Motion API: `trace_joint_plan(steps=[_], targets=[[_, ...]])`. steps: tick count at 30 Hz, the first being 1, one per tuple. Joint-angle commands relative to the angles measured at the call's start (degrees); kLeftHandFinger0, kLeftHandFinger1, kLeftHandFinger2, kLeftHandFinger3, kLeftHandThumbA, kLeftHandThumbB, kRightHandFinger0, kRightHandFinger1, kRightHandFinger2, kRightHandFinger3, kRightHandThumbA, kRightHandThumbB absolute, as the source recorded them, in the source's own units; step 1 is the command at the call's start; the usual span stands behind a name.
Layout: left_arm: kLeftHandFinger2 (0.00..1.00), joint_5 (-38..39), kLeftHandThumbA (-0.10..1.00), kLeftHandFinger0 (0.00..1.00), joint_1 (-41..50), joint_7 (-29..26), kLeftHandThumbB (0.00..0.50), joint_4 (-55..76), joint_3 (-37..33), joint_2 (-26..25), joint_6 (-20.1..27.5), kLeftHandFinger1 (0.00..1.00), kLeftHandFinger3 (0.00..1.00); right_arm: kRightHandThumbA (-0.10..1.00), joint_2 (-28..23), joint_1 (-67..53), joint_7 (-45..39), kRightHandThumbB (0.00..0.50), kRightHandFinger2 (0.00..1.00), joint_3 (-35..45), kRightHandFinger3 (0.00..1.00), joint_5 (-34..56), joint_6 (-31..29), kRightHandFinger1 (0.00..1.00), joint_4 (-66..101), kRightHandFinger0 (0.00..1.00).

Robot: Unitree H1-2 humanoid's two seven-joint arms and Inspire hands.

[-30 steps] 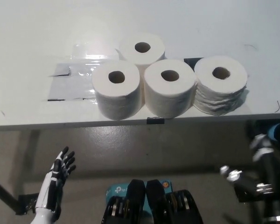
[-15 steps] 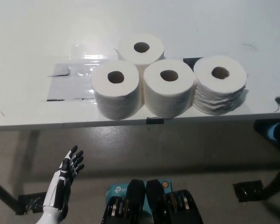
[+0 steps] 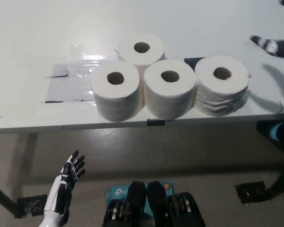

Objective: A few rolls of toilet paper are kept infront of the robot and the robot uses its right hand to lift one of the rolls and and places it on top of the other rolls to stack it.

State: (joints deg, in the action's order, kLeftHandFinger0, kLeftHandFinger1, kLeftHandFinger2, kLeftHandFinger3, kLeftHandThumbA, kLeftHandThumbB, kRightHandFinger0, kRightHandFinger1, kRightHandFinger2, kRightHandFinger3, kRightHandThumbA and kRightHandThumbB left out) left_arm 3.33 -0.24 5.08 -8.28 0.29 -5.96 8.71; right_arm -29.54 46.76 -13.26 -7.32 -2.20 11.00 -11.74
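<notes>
4 rolls of toilet paper stand upright on a white table (image 3: 33, 28), their cardboard cores facing up, grouped close to the table's near edge. The front left roll (image 3: 116, 95) and the front middle roll (image 3: 170, 93) sit side by side and touching, with the back roll (image 3: 141, 49) tucked just behind the gap between them. The right-hand roll (image 3: 222, 83), its layers looser and more ragged at the side, presses against the middle one. A patch of clear and grey tape (image 3: 70, 83) lies flat on the table to the left of the group, and a small dark clip or tab (image 3: 154, 122) shows at the table edge below the middle roll. The black right hand (image 3: 270, 45) reaches in at the top right corner, above the table and well apart from the rolls, blurred and cut off by the picture's edge, so whether its fingers are spread or closed cannot be told; its shadow falls on the table beside the right-hand roll. The white left hand (image 3: 66, 182) rests low at the lower left, below table level over the grey floor (image 3: 180, 151), fingers apart and holding nothing
</notes>
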Motion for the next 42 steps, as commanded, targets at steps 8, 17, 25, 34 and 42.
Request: trace_joint_plan(steps=[8, 17, 25, 34, 42], targets=[[1.00, -0.03, 1.00, 1.00, -0.49, 0.41, 0.193, 3.19, 0.33, -0.64, 2.86, 1.00, 1.00, 0.74, -1.92, 32.19, -25.55, 0.288, 1.00, -21.43, 1.00, -11.24, 8.11, 1.00, -34.85, 1.00], [1.00, 0.36, 1.00, 1.00, -0.26, 0.55, 0.191, 3.57, 0.60, -0.83, 2.89, 1.00, 1.00, 0.68, 0.10, 37.19, -30.14, 0.233, 1.00, -26.21, 1.00, -11.09, 3.98, 1.00, -43.12, 1.00], [1.00, 0.72, 1.00, 1.00, -0.30, 0.88, 0.187, 3.22, 0.74, -1.23, 3.42, 1.00, 1.00, 0.69, 0.36, 38.37, -32.77, 0.325, 1.00, -27.23, 1.00, -13.42, 4.55, 1.00, -44.96, 1.00], [1.00, 0.70, 1.00, 1.00, -0.47, 0.75, 0.179, 2.76, 0.77, -1.38, 3.62, 1.00, 1.00, 0.85, 1.36, 38.04, -36.12, 0.397, 1.00, -27.18, 1.00, -14.78, 4.40, 1.00, -46.77, 1.00], [1.00, 0.82, 1.00, 1.00, -0.29, 0.58, 0.187, 3.21, 1.02, -1.38, 3.16, 1.00, 1.00, 0.90, 2.92, 36.53, -37.24, 0.412, 1.00, -26.94, 1.00, -15.86, 2.06, 1.00, -46.79, 1.00]])
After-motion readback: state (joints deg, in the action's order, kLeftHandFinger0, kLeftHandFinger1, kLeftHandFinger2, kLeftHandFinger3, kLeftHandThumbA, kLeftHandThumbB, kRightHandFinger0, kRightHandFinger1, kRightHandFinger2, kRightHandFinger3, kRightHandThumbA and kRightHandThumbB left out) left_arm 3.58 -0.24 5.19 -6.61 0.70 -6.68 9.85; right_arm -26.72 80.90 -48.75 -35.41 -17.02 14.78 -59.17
